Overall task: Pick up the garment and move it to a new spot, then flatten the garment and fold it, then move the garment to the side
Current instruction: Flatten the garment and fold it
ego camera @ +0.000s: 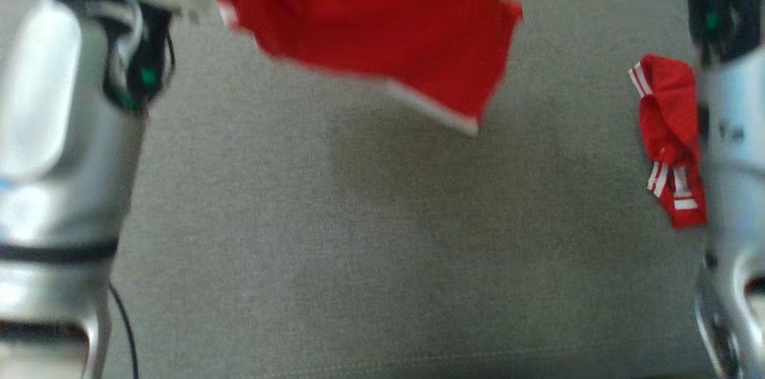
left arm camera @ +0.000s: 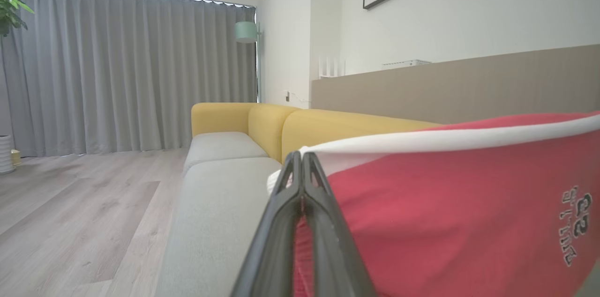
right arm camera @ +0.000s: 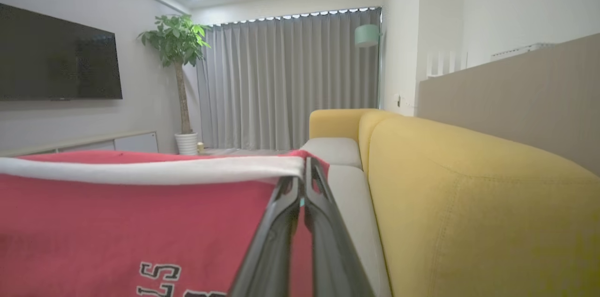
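1. Garment. I see the garment point(ego camera: 370, 20), red with white trim, lifted clear of the sofa seat point(ego camera: 382, 247). In the head view it hangs at the top centre, blurred, with its shadow on the grey cushion beneath. A red piece with white stripes point(ego camera: 669, 134) lies on the seat just beside the right forearm point(ego camera: 732, 158). Dark lettering point(left arm camera: 576, 224) is printed on the cloth.

2. Left claw. In the left wrist view the left claw point(left arm camera: 301, 155) is pinched closed on the garment's white-trimmed edge. The red cloth stretches away from the fingers to that view's right.

3. Right claw. In the right wrist view the right claw point(right arm camera: 303, 162) is likewise clamped on the white-trimmed edge. The cloth stretches to that view's left. The garment therefore spans between the two claws, with the trimmed edge uppermost.

4. Arms. The left forearm point(ego camera: 54, 158) stands at the left edge of the head view and the right forearm at the right edge, with the seat between them.

5. Surroundings. The yellow backrest point(right arm camera: 468, 203) runs along the grey seat. Beyond it I see a grey curtain point(left arm camera: 131, 72), a wooden floor point(left arm camera: 70, 212), a potted plant point(right arm camera: 178, 39) and a wall television point(right arm camera: 56, 53).
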You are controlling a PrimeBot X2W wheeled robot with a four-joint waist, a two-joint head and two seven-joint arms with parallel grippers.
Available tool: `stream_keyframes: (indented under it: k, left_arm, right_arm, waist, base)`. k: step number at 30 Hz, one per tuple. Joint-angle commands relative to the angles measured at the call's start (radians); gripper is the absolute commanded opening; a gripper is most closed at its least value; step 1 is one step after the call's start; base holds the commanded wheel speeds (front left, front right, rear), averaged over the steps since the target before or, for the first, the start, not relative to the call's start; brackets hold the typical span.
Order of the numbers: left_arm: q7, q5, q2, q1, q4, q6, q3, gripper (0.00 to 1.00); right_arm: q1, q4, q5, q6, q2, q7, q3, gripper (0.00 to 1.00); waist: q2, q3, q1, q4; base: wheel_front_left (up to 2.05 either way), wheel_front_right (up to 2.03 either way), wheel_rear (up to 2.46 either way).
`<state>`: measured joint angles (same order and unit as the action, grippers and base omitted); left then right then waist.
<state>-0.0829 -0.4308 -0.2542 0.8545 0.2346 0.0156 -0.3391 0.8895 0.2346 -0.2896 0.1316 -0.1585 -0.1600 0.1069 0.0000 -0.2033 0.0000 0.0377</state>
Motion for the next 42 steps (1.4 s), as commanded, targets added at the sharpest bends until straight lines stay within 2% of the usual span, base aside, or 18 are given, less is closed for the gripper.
stream_keyframes:
  k: [1, 7, 13, 16, 21, 25, 31, 34, 38, 42]
  left_arm:
    - [-0.025, 0.007, -0.025, 0.106, 0.036, -0.008, 0.055, 0.00]
    - [-0.120, 0.016, 0.042, 0.308, 0.378, -0.043, 0.040, 0.00]
    - [-0.152, 0.000, 0.112, 0.354, 0.687, -0.064, 0.028, 0.00]
    - [-0.161, -0.032, 0.149, 0.341, 0.825, -0.081, 0.036, 0.00]
    - [-0.174, -0.048, 0.173, 0.280, 0.912, -0.107, 0.031, 0.00]
    - [-0.178, -0.051, 0.184, 0.166, 0.866, -0.119, 0.040, 0.00]
    - [-0.179, -0.021, 0.181, -0.063, 0.712, -0.117, 0.076, 0.00]
    - [-0.179, 0.009, 0.177, -0.213, 0.607, -0.114, 0.093, 0.00]
    - [-0.179, 0.037, 0.181, -0.387, 0.470, -0.108, 0.106, 0.00]
    - [-0.179, 0.062, 0.173, -0.538, 0.350, -0.097, 0.110, 0.00]
  right_arm:
    - [0.091, 0.029, -0.005, -0.001, 0.024, 0.033, 0.015, 0.00]
    - [0.324, 0.371, 0.019, -0.001, 0.065, 0.162, 0.077, 0.00]
    - [0.380, 0.663, 0.030, -0.001, 0.101, 0.224, 0.146, 0.00]
    - [0.357, 0.774, -0.007, -0.001, 0.107, 0.269, 0.204, 0.00]
    - [0.253, 0.811, -0.110, -0.001, 0.108, 0.333, 0.307, 0.00]
    - [0.110, 0.812, -0.164, -0.001, 0.108, 0.383, 0.361, 0.00]
    - [-0.098, 0.773, -0.207, -0.001, 0.108, 0.417, 0.351, 0.00]
    - [-0.225, 0.707, -0.204, -0.001, 0.102, 0.421, 0.333, 0.00]
    - [-0.403, 0.560, -0.166, -0.001, 0.069, 0.421, 0.262, 0.00]
    - [-0.586, 0.418, -0.116, -0.001, 0.061, 0.421, 0.183, 0.00]
  waist:
    - [0.0000, -0.024, 0.0000, 0.004]
    - [0.0000, -0.042, 0.0000, 0.000]
    - [0.0000, -0.054, 0.0000, -0.001]
    - [0.0000, -0.077, 0.0000, -0.004]
    - [0.0000, -0.096, 0.0000, -0.011]
    - [0.0000, -0.088, 0.0000, -0.017]
    - [0.0000, -0.054, 0.0000, -0.015]
    - [0.0000, -0.025, 0.0000, -0.012]
    - [0.0000, 0.015, 0.0000, -0.024]
    - [0.0000, 0.061, 0.0000, -0.032]
  base:
    - [0.00, 0.00, 0.00]
    - [0.00, 0.00, 0.00]
    - [0.00, 0.00, 0.00]
    - [0.00, 0.00, 0.00]
    - [0.00, 0.00, 0.00]
    - [0.00, 0.00, 0.00]
    - [0.00, 0.00, 0.00]
    - [0.00, 0.00, 0.00]
    - [0.00, 0.00, 0.00]
    - [0.00, 0.00, 0.00]
